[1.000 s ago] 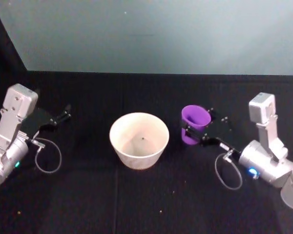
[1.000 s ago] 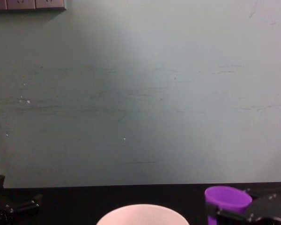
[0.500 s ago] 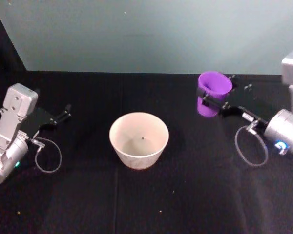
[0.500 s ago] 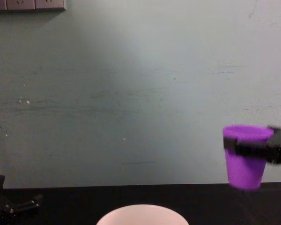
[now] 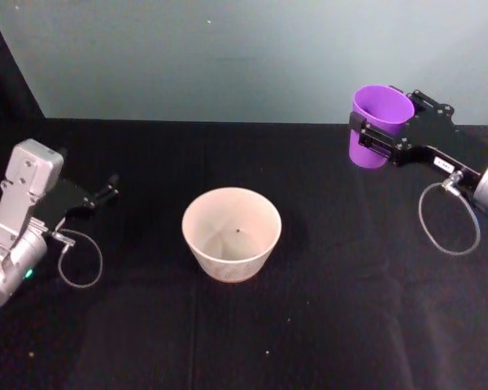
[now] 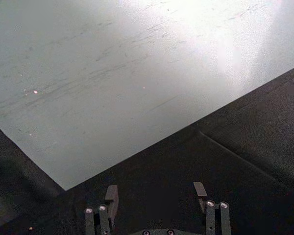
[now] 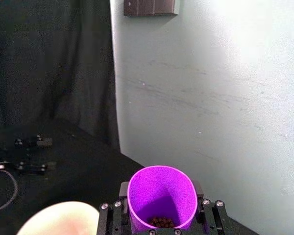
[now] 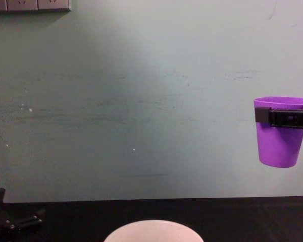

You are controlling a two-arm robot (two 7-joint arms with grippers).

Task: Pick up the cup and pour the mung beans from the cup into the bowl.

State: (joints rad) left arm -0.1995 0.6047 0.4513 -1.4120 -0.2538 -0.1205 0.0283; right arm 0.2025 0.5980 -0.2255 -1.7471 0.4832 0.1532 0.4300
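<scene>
Head view, right jaws clamped round upright cup (image 5: pixel 381 110), left jaws parted, parked.

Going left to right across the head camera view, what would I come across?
Left gripper, open and parked → wide round pale pinkish-white bowl → small bright purple plastic cup, held aloft in the right gripper.

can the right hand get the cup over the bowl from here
Probably yes: the right hand holds the cup upright, high to the right of the bowl, nothing stands between them, and the left hand sits parked aside.
</scene>
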